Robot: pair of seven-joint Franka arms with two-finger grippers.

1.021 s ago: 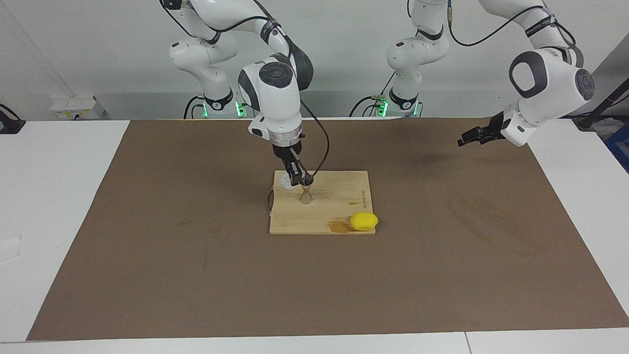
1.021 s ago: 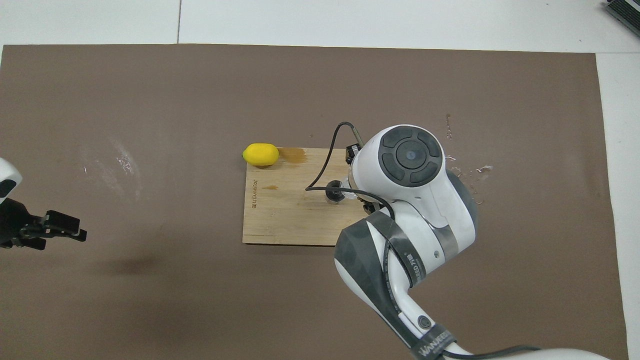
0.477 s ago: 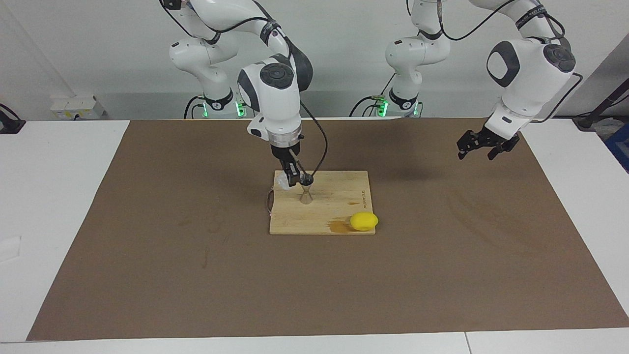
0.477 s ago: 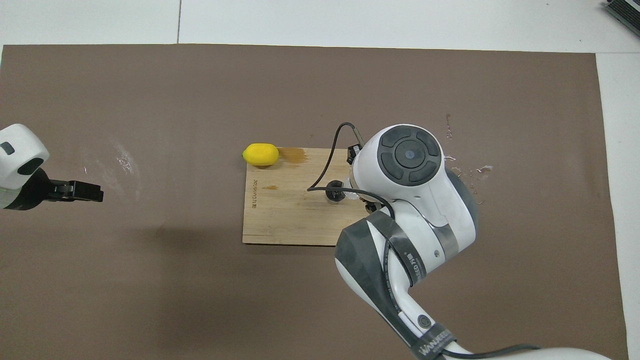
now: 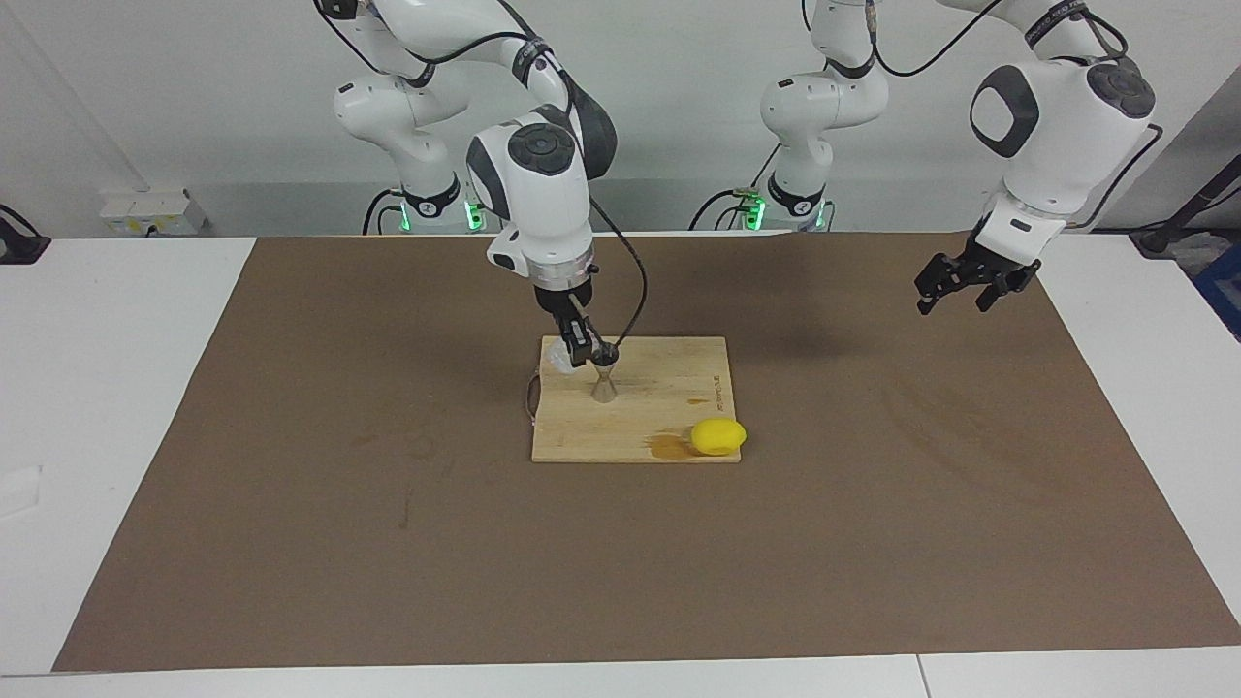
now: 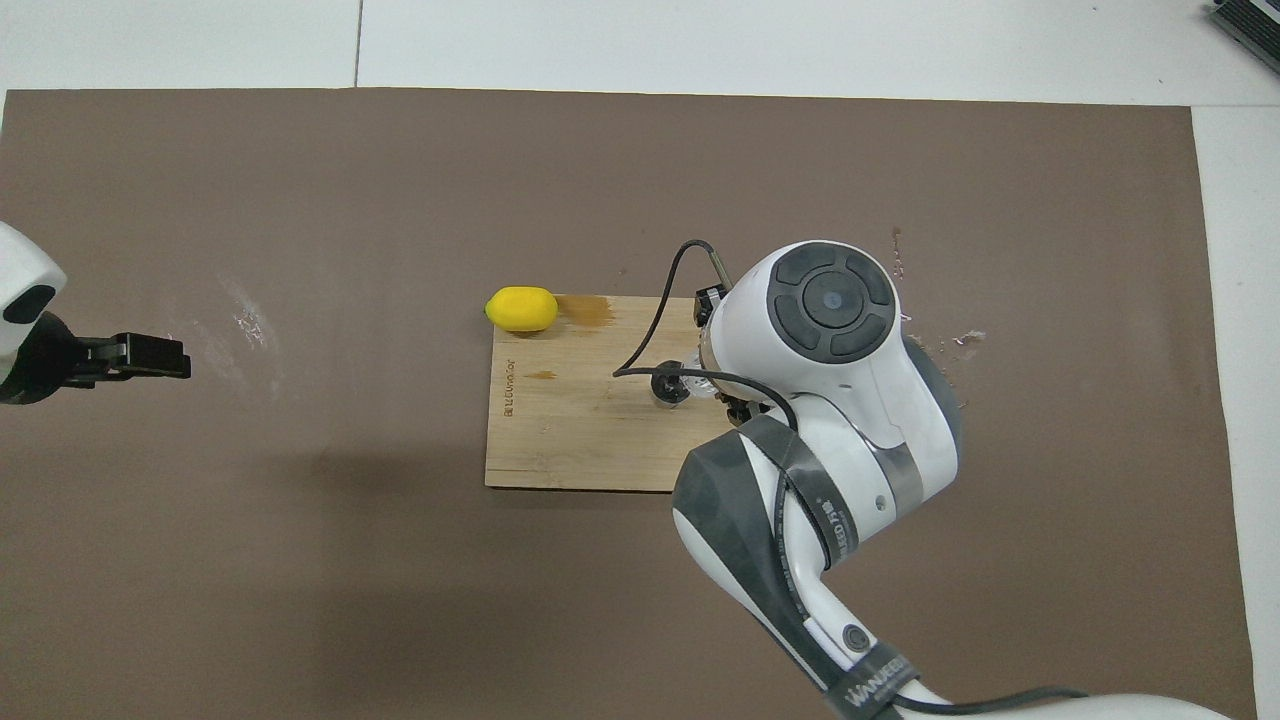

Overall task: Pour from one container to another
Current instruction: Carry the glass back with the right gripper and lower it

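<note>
Glass cup (image 5: pixel 559 358): small, clear, frosted-looking wall; held tipped on its side in the right gripper, its mouth at the top rim of the jigger. It is up over the cutting board, near the middle of the bench. In the overhead view it is mostly hidden under the right arm's wrist.
Right arm: reaches from its base at the robots' edge of the bench out over the board, wrist pointing steeply down, a black cable looping off it.
Right gripper (image 5: pixel 578 351): fingers closed on the glass cup, just above the board.
Jigger (image 5: pixel 604 381): silver-grey metal, hourglass-shaped, slimmer than the cup; stands upright on the board, in the half of the board toward the right arm's end. From overhead (image 6: pixel 669 387) its round mouth shows dark.
Cutting board (image 5: pixel 669 388): pale wood, lying flat on the brown mat around the middle of the bench, with a dark wet stain at the corner by the lemon.
Lemon (image 5: pixel 718 436): yellow, at the board's corner farther from the robots, toward the left arm's end, overhanging the board's edge.
Mat (image 5: pixel 291 504): brown, covers most of the white bench (image 5: pixel 97 388).
Left arm: waits, raised, elbow high, wrist angled downward.
Left gripper (image 5: pixel 967 285): fingers parted, holding nothing; it hangs over the mat toward the left arm's end of the bench, well apart from the board.
</note>
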